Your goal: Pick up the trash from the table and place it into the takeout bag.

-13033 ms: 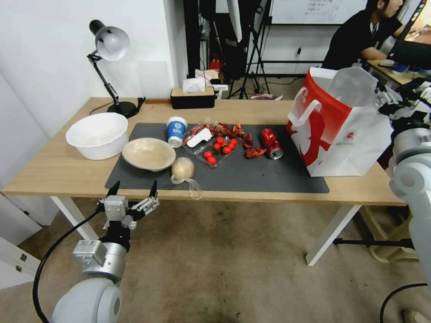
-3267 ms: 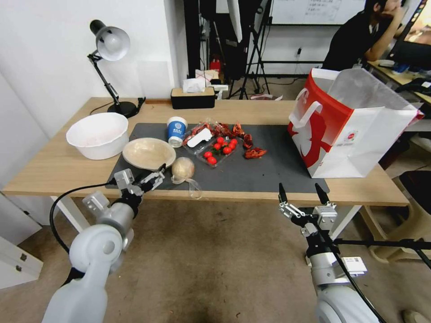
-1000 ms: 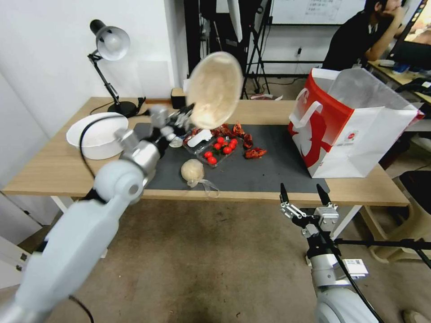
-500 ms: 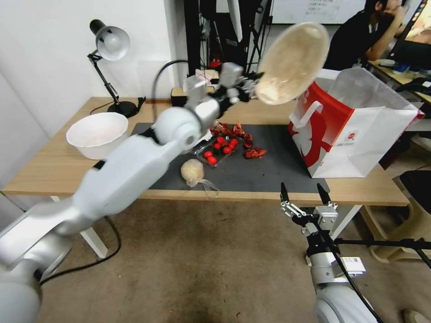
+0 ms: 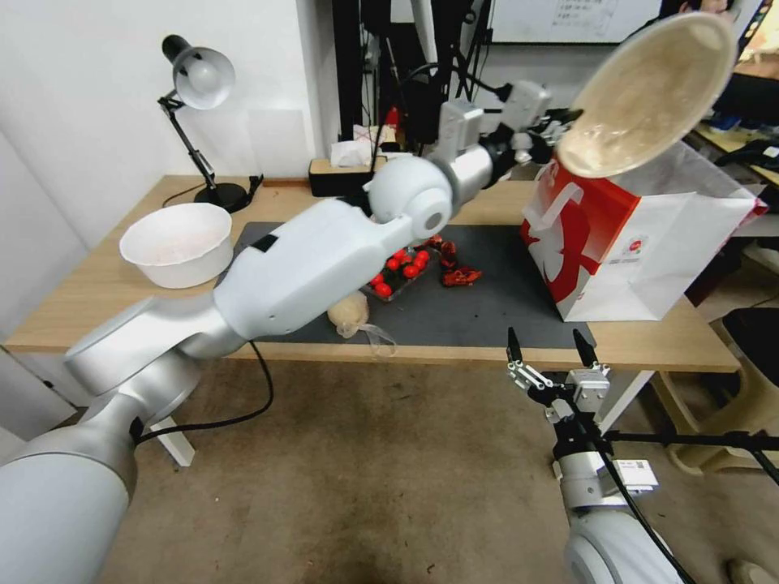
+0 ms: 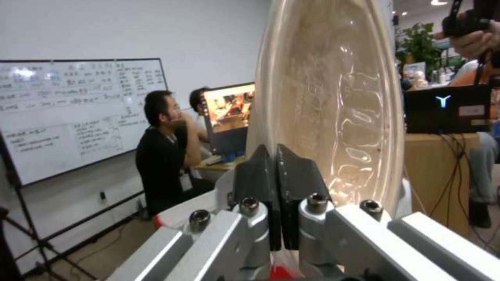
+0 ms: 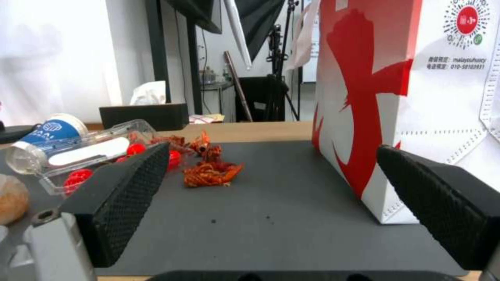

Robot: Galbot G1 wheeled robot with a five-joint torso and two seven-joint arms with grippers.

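Nearest the robot, the right gripper (image 5: 548,345) hangs idle in front of the table's (image 5: 97,300) near edge, fingers spread wide w/ nothing between them; open floor all round it. Just past that edge, on the dark grey mat (image 5: 487,312), the clear-wrapped beige ball (image 5: 347,312) lies near the front, partly behind the left arm. Behind it sits a clear tray of small red fruit (image 5: 402,269), red crumpled scraps (image 5: 459,276) beside it. The right wrist view shows the blue-and-white paper cup (image 7: 52,130) lying behind the tray. Mat centre to right is bare up to the takeout bag (image 5: 625,243), which stands upright at the mat's right end, mouth open upward; contents can't be seen. White bowl (image 5: 176,243) sits off the mat at the left; its inside looks bare. Desk lamp (image 5: 199,97) and black tissue box (image 5: 345,174) stand along the far edge. The left arm stretches across the table, and the left gripper (image 5: 564,130) is pinched tight on the rim of the beige shallow bowl (image 5: 649,89), held tilted on edge in the air above the bag's far-left corner, clear of the bag's rim.
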